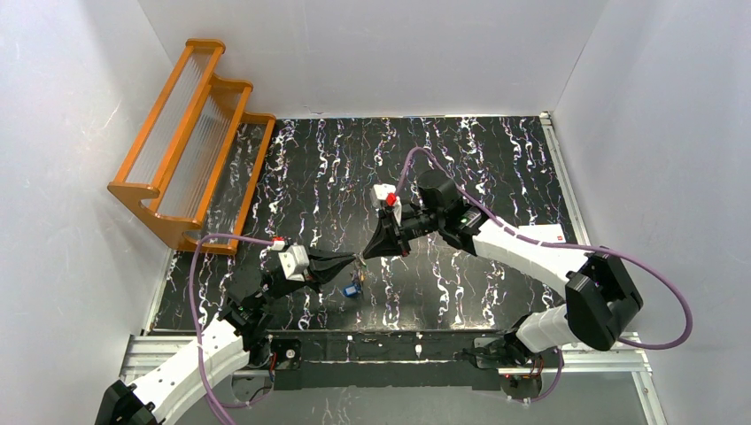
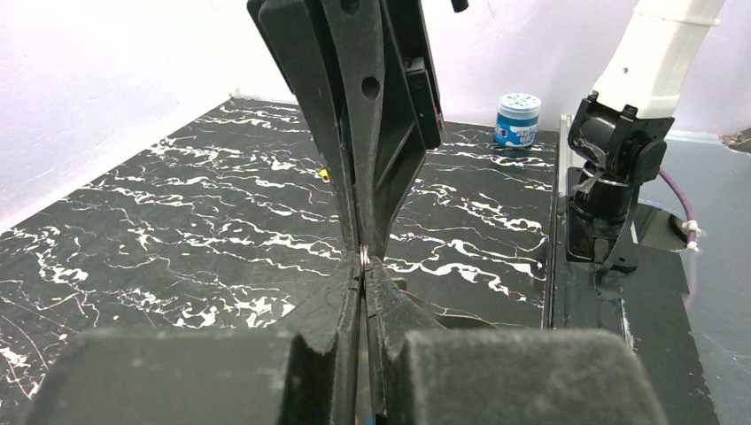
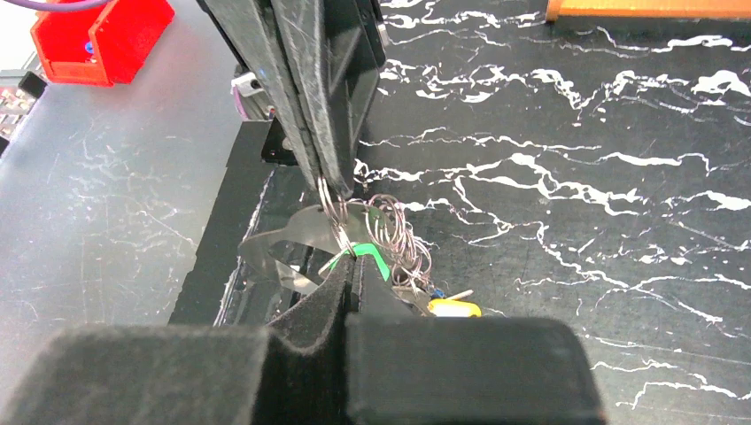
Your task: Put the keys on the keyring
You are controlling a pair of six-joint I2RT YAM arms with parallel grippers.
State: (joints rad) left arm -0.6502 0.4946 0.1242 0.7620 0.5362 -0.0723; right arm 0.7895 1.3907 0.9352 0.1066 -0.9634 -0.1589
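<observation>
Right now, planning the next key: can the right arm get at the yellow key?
Probably not yet: the yellow key hangs in the bunch below the grippers, and the right gripper is shut on the green key, against the left gripper holding the keyring.

White walls (image 1: pixel 354 53) on three sides. Black white-veined table (image 1: pixel 505 159). Orange slatted rack (image 1: pixel 190 146) at its far left corner.

Tabletop (image 1: pixel 460 168): black, white marble veining. Far-left corner: orange stepped rack (image 1: pixel 190 146) with clear slats, overhanging the edge. Right edge, by the wall: small blue-lidded jar (image 2: pixel 518 119), upright.
</observation>
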